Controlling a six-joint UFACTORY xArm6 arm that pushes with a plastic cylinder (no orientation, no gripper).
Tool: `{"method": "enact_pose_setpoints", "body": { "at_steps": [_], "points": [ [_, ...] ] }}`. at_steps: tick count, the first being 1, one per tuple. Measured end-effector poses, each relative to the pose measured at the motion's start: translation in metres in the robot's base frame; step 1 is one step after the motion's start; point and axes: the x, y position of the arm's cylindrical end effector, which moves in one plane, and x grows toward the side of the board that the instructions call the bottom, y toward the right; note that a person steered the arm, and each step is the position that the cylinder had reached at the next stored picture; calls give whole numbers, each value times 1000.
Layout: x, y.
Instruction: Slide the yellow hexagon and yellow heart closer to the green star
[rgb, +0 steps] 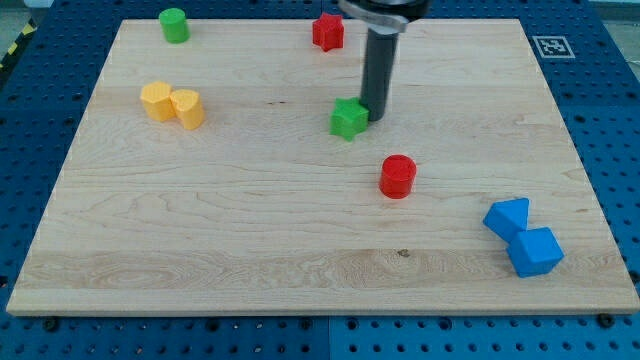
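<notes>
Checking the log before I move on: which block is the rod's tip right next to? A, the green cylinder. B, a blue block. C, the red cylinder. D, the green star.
D: my tip sits at the upper right edge of the green star, apparently touching it, with the red cylinder lower down the board.

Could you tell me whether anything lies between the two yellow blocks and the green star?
Nothing visible does: bare board separates the yellow hexagon and yellow heart from the green star. My tip sits at the star's right side.
</notes>
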Motion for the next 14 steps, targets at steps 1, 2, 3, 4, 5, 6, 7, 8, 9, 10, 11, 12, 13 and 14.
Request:
{"method": "enact_pose_setpoints", "body": {
  "at_steps": [1,2,3,4,5,6,7,8,9,10,11,12,13,14],
  "points": [
    [20,-43],
    [19,-82],
    [-24,-127],
    [-58,-181],
    [-76,-264],
    [-50,-343],
    [-31,-348],
    [-27,-348],
    [-26,-343],
    [-26,-313],
    [-26,-264],
    [-21,-218],
    [-13,-211],
    [-12,-188]
  ]
}}
